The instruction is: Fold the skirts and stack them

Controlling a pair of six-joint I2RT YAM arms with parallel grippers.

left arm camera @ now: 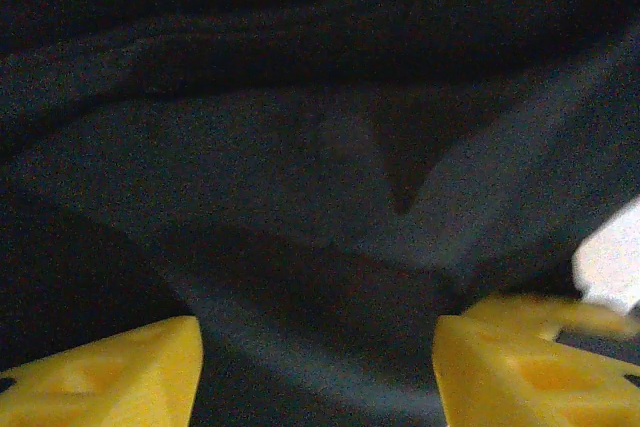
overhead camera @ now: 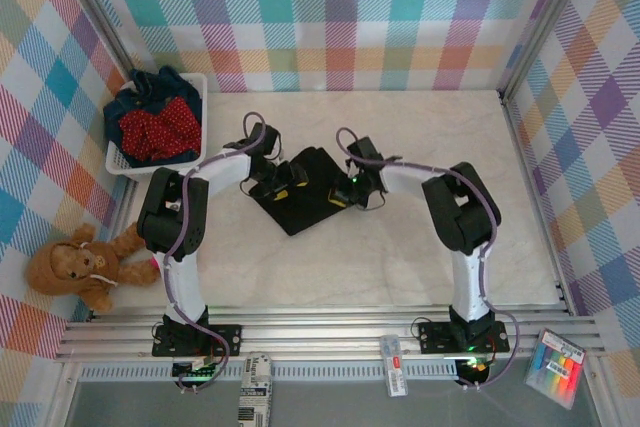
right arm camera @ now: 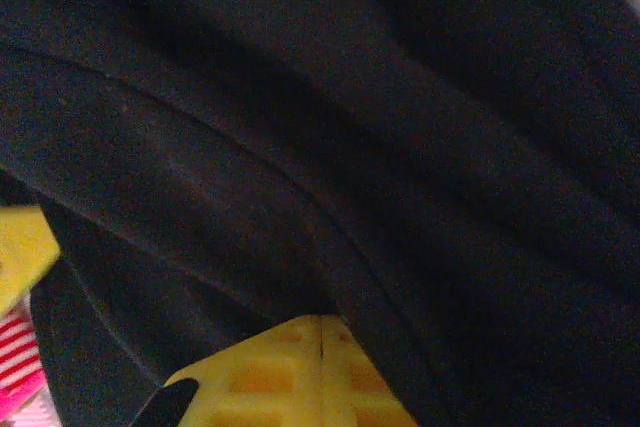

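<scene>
The black skirt (overhead camera: 305, 205) is flanked at 9 o'clock by the left gripper (overhead camera: 276, 185), seen with jaws parted, and at 3 o'clock by the right gripper (overhead camera: 342, 197), seen closed.

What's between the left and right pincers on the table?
The black skirt spans the stretch between left pincer and right pincer, seen in the top external view.

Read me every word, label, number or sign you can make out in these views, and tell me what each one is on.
Nothing here is legible enough to quote.
Packet on the front rail: dark print, too small to read.
Tag on the same rail: white with a red mark, no letters legible.
Pen pack at the bottom right: label too small to read.
</scene>
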